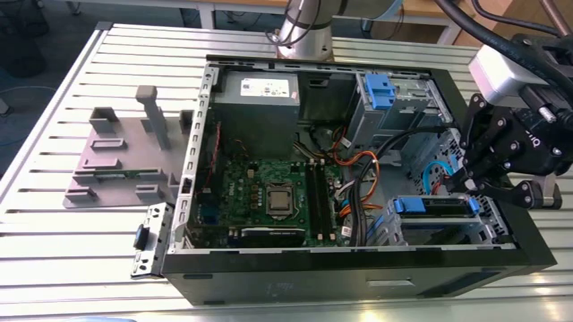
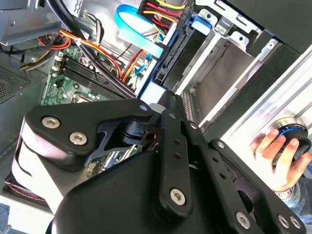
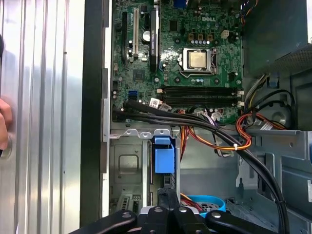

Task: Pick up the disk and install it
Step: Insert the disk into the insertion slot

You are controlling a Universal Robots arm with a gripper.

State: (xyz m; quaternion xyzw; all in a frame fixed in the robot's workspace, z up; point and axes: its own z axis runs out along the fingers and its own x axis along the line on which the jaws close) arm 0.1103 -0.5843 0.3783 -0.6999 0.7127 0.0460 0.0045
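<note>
I see the slatted metal table (image 1: 54, 221) bearing the open computer case (image 1: 358, 278); disk (image 1: 436, 205) seated in bay, long axis across it; gripper (image 1: 488, 194) fingers together, holding nothing.

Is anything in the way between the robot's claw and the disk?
Nothing visible. In the first wrist view the black gripper sits close beside the blue-bracketed silver disk in its grey metal bay; the black cables cross beyond it.

Even, bright overhead light falls on the slatted metal table (image 1: 72, 221), whose ribs throw pale glare. Inside the computer case (image 1: 296, 285) the corners beside the motherboard (image 3: 190, 63) sit in soft shadow. Near the motherboard in the second wrist view, the black linkage looks slightly blurred, perhaps from closeness.
</note>
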